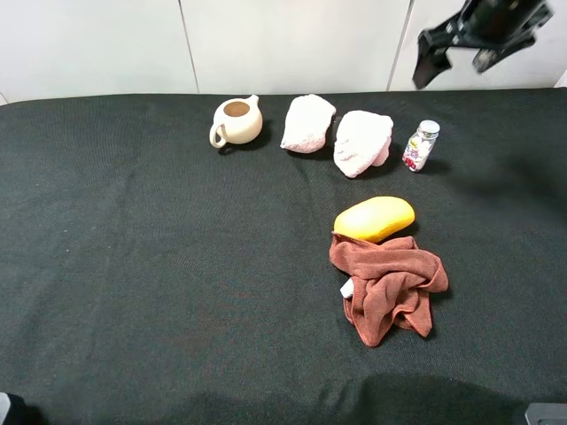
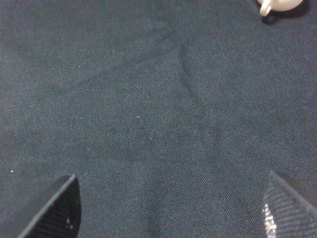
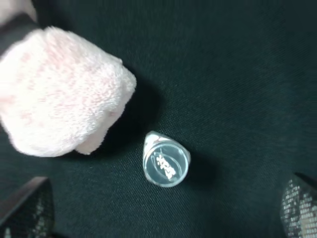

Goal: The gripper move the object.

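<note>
The small clear bottle (image 1: 421,145) with a silver-grey cap and red-pink printed label stands upright at the back right of the dark cloth, just right of a fluffy pink-white towel (image 1: 362,142). My right gripper (image 1: 456,55) hangs open in the air above and behind the bottle. In the right wrist view I look straight down on the bottle's cap (image 3: 166,161), which lies between the two spread fingertips (image 3: 27,210), with the towel (image 3: 59,94) beside it. My left gripper (image 2: 171,210) is open over bare cloth, holding nothing.
A cream teapot (image 1: 236,121) stands at the back; its edge also shows in the left wrist view (image 2: 278,5). A second pink-white towel (image 1: 307,123) lies next to it. A yellow mango (image 1: 374,219) rests against a crumpled brown cloth (image 1: 388,286).
</note>
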Motion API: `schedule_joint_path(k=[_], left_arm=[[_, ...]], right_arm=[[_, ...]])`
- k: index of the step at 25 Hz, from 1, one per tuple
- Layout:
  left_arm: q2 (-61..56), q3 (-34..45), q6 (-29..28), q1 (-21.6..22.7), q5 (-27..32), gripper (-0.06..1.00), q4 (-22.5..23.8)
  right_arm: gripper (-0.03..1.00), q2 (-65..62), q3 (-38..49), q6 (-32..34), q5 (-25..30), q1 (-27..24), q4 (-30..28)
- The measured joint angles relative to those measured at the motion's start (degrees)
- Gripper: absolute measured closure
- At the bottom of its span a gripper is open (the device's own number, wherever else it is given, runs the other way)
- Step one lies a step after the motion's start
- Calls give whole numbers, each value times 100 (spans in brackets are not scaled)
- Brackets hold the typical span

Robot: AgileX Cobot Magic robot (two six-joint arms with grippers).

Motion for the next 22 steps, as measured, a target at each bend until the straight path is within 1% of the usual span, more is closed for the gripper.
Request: schedule_joint_path(k=[4, 9, 14, 20, 22], left_arm=[[0, 0, 0, 0, 0, 21, 0], [0, 0, 0, 0, 0, 21, 0], [0, 0, 0, 0, 0, 21, 0], [0, 0, 0, 0, 0, 21, 0], [0, 0, 0, 0, 0, 21, 0]], right_arm=[[27, -634, 0, 16, 304, 0, 6], [27, -1398, 0, 194, 909, 0, 6], [27, -2163, 0, 434, 1469, 0, -160], [27, -3372, 39, 699, 1548, 0, -308], [27, -3796, 112, 856, 1548, 0, -487]])
